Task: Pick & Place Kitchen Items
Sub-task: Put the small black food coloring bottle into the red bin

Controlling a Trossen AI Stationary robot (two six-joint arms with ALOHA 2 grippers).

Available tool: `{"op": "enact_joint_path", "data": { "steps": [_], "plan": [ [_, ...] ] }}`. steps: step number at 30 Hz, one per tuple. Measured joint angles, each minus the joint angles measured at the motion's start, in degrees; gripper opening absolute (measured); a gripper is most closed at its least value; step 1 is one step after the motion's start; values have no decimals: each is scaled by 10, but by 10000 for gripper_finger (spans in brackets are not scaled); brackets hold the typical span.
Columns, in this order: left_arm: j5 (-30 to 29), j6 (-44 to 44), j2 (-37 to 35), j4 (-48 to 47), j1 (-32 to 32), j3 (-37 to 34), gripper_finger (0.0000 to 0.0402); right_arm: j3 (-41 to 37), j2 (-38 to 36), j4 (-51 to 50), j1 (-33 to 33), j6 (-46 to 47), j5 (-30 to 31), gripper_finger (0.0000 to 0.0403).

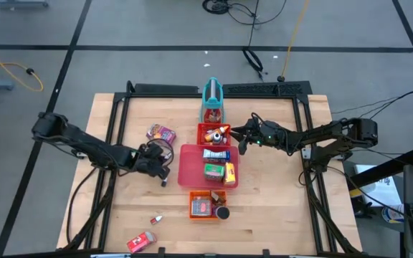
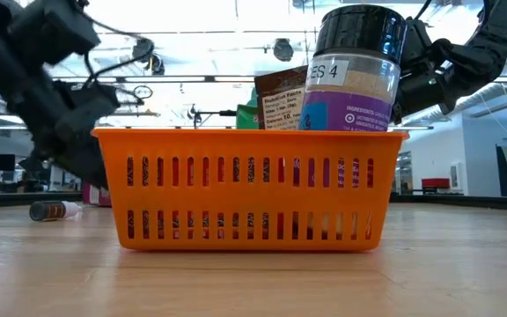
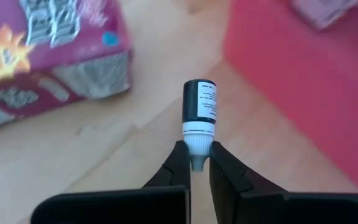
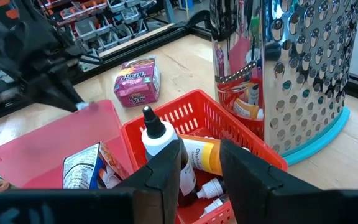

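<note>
From above, left gripper (image 1: 162,172) low beside the flat red plastic tray (image 1: 192,172); at the left wrist, clamped on the white neck of a tiny dark bottle (image 3: 200,109), light, stiff, probably slippery, best held there; right gripper (image 4: 201,171) apart, empty.

The scene is evenly and brightly lit from overhead. Ceiling lights (image 2: 236,18) are blown out in the low view. The pink box (image 3: 42,56) is blurred in the left wrist view. Reflections are thrown off the grater (image 4: 303,68).
</note>
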Motion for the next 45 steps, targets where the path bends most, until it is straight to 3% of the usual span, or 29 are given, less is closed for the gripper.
{"op": "enact_joint_path", "data": {
  "steps": [9,14,17,24,35,45],
  "plan": [
    [-23,60,-22,-200,4,146,16,0,0,0,0,0,0,105],
    [-30,157,-22,-226,33,221,16,0,0,0,0,0,0,105],
    [-22,216,-20,-201,67,247,16,0,0,2,0,0,0,105],
    [100,333,28,-78,160,260,16,0,0,3,0,3,0,105],
    [228,387,122,43,257,259,16,0,0,5,0,5,0,105],
    [258,394,185,103,292,259,16,0,0,5,0,5,0,105]
  ]
}}
